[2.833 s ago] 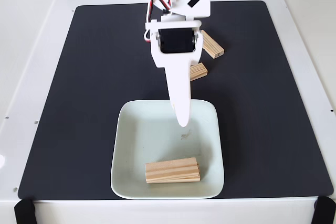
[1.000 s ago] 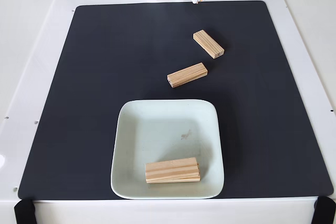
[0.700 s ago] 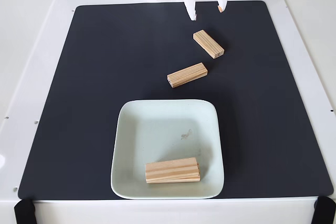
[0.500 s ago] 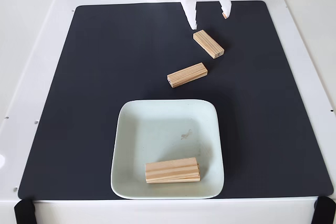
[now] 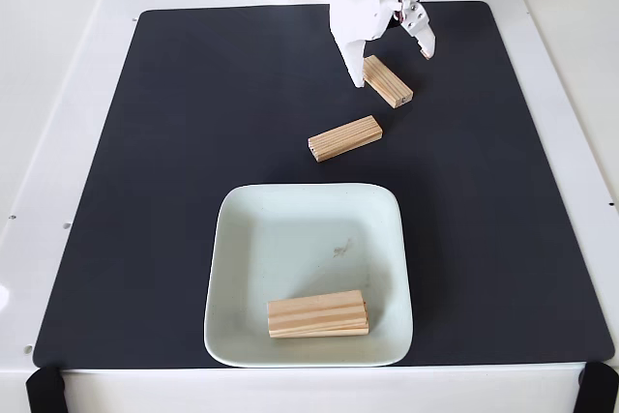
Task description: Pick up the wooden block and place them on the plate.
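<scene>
The plate [image 5: 308,278] sits on the near half of the black mat [image 5: 193,142], holding wooden blocks stacked flat [image 5: 317,314] by its near rim (how many lie in that stack cannot be told). A small grey smudge marks the plate's centre. Beyond the plate, 2 more blocks lie on the mat: 1 angled block [image 5: 345,137] just past the far rim, another [image 5: 389,81] farther back. The claw [image 5: 392,65] stands spread apart, empty, its fingers straddling that far block's end. The white surface [image 5: 58,94] surrounds the mat.
</scene>
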Available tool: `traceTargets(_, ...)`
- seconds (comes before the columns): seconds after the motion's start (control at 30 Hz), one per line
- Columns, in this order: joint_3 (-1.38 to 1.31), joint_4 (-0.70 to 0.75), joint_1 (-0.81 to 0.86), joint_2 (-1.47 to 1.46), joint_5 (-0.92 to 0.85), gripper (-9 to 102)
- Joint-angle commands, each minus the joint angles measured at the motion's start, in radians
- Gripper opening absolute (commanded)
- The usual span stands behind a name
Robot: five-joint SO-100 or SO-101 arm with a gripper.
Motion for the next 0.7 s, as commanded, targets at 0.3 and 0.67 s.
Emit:
traceTargets(0.3, -0.034, -0.012, -0.025, -0.038, -0.006, 43)
traceTargets(0.67, -0.031, -0.012, -0.041, -0.040, -0.005, 43)
